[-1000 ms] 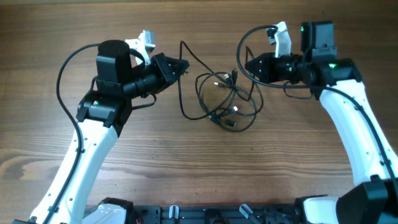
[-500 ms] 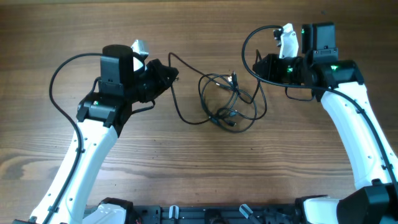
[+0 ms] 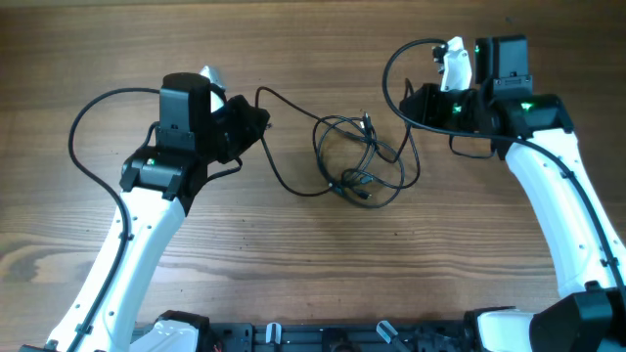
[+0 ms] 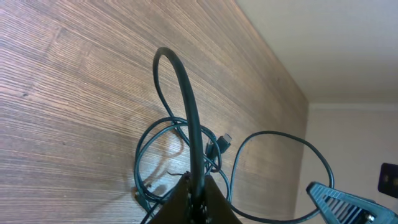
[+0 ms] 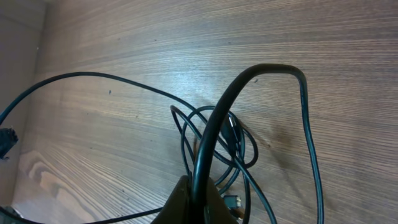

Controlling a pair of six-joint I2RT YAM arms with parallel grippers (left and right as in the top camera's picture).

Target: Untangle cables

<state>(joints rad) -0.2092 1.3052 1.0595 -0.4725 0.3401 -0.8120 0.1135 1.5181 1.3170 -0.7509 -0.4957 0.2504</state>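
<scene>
**Both strands clamped: pull apart low and slow**

Left pincer [image 3: 256, 119] is clenched on one strand of the cables [image 3: 357, 161], and right pincer [image 3: 411, 103] is clenched on another. The knotted bundle lies on the table [image 3: 293, 264] between the two, nearer the right pincer, with a slack run leading to the left one. My read: spread the pincers outward, low and slow, and watch the loops in both wrist views. If the knot tightens instead of opening, stop, release one strand and regrasp closer to the knot.
</scene>
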